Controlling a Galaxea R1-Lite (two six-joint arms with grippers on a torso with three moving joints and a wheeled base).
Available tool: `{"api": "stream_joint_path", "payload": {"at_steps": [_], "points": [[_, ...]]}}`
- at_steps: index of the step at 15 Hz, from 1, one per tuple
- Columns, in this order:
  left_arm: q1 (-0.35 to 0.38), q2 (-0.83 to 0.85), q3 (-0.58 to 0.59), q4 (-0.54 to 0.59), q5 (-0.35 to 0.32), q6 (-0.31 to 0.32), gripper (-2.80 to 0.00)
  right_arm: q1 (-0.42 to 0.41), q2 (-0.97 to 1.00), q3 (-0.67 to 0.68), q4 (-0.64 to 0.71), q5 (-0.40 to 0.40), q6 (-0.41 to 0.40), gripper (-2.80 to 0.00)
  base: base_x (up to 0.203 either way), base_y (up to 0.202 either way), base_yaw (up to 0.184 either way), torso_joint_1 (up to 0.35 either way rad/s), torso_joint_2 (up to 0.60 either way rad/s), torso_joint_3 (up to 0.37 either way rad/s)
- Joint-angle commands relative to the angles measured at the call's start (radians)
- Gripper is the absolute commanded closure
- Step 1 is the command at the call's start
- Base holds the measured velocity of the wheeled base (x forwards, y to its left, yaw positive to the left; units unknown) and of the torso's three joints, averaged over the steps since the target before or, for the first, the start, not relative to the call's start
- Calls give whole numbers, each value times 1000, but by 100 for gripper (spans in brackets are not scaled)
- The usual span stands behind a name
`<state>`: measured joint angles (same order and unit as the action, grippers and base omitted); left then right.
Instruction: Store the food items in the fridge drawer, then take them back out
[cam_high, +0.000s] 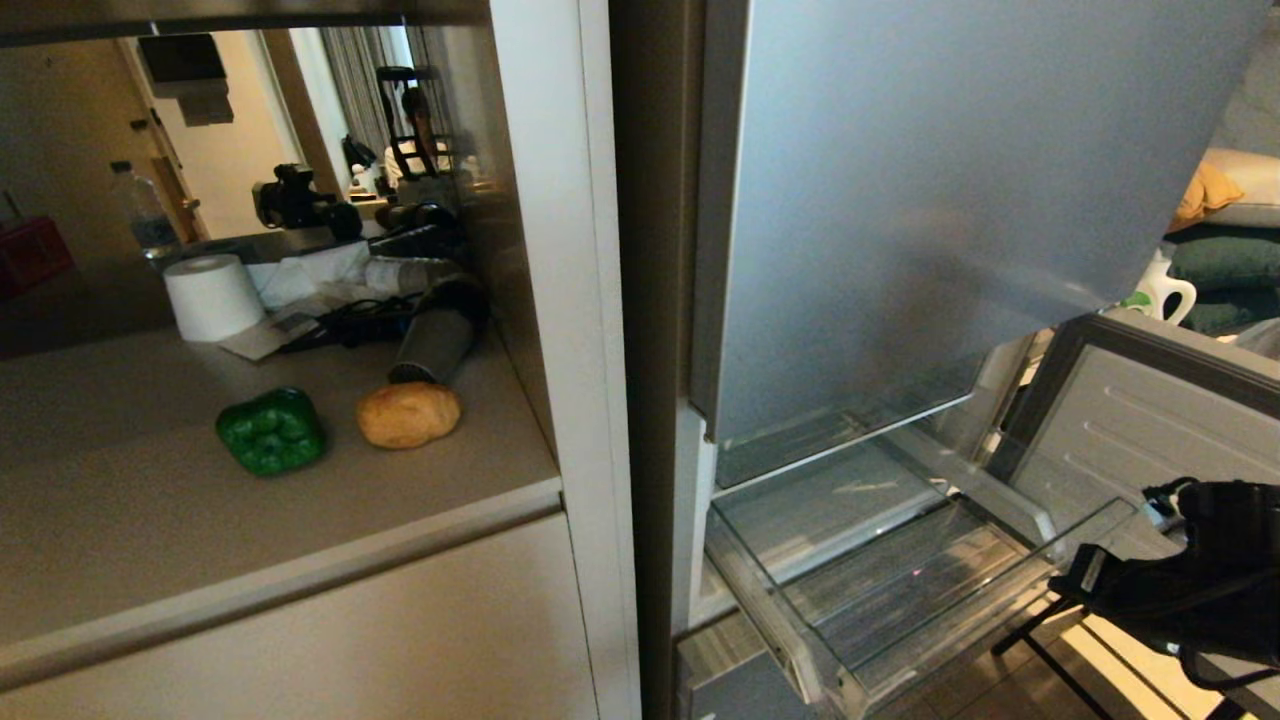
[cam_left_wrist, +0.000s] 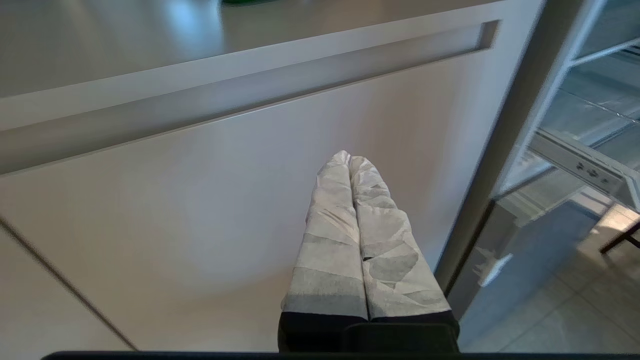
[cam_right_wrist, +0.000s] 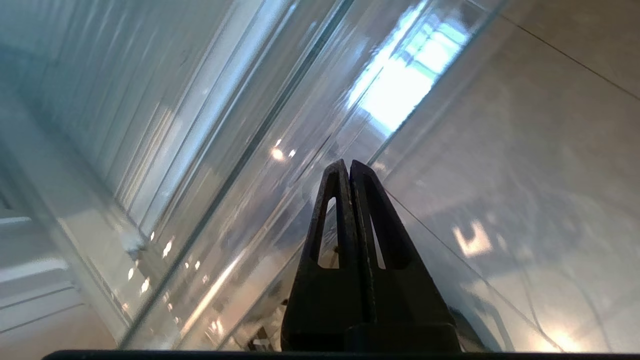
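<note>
Hovering closed-fingered, right gripper at clear fridge drawer; potato likely firm, grippable across its middle.

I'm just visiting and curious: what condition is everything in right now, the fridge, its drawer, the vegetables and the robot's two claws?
fridge door: swung open.
fridge drawer: pulled out, nothing in it.
bell pepper: resting on the counter, not stored.
potato: on the counter beside the pepper, apart from it.
counter: carrying both vegetables.
right gripper: shut, holding nothing, at the drawer's clear wall.
left gripper: shut, holding nothing, parked in front of the cabinet front.
</note>
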<state>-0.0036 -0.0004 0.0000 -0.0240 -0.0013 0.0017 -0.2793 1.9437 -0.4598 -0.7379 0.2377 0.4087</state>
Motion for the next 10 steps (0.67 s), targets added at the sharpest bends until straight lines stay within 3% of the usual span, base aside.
{"api": "stream_joint_path", "payload": {"at_steps": [1,10], "points": [[1,0,11,-1,1,0,0,38,90,-86,-6,9,2,0,0,0,0,0,0,0],[1,0,11,-1,1,0,0,195,395,-481,-88,13,7,0,0,0,0,0,0,0]]}}
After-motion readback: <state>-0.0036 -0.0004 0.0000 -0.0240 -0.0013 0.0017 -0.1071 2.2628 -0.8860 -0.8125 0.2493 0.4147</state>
